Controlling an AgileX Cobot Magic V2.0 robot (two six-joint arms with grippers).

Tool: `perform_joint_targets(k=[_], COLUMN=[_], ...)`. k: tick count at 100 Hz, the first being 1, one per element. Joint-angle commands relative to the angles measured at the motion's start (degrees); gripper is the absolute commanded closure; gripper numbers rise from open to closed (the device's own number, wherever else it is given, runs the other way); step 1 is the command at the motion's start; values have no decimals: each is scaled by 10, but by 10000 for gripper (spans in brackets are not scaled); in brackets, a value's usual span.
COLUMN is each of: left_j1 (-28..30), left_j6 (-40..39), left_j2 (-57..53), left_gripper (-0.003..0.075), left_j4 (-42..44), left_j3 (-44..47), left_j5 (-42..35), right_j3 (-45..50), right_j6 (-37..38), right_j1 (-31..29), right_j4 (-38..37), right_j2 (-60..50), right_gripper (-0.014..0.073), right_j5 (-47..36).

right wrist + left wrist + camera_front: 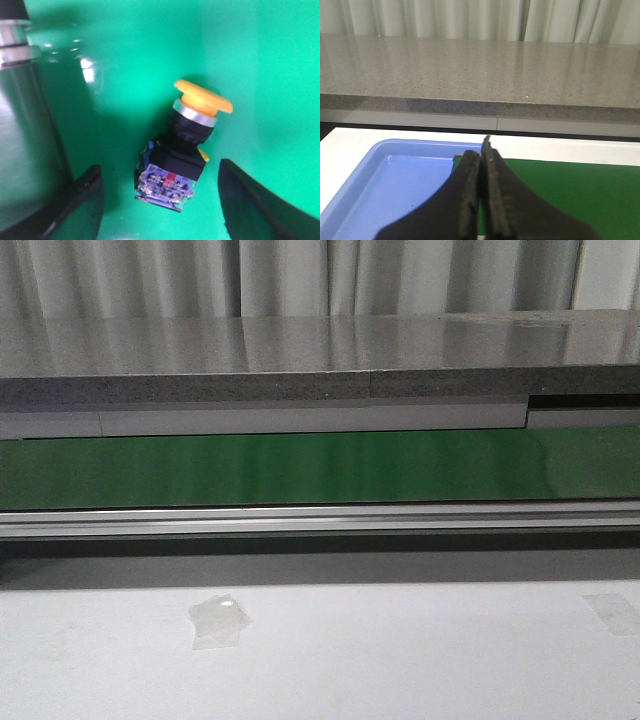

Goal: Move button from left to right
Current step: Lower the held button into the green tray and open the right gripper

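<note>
The button [182, 145] lies on its side on the green surface [125, 60] in the right wrist view: yellow cap [202, 97], silvery collar, black body, and a clear bluish contact block with a red mark. My right gripper [161, 175] is open, its two black fingers [82, 200] on either side of the contact block and not touching it. My left gripper [481, 155] is shut and empty, above the edge where a blue tray [395, 180] meets the green belt [570, 190]. Neither gripper nor the button shows in the front view.
In the front view a green conveyor belt [320, 465] runs across, with a metal rail [320, 518] in front and a grey stone counter [300, 355] behind. Clear tape patches [220, 620] lie on the white table. A metal cylinder [25, 125] lies near my right gripper.
</note>
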Motion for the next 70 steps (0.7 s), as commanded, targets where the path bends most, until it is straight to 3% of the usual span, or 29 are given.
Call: perform_joint_targets(k=[1, 37, 70], left_j1=[-2, -2, -2], left_j6=[0, 0, 0], left_j2=[3, 3, 3], left_gripper=[740, 740, 740], left_j4=[-6, -6, -6], left_j3=[-18, -18, -18], left_j5=[-45, -45, -45], right_j3=[-21, -81, -82], right_j6=[-4, 3, -100], right_j1=[-4, -4, 27], right_j4=[-13, 14, 229], right_j2=[-33, -86, -204], right_gripper=[95, 95, 95], right_j5=[2, 26, -62])
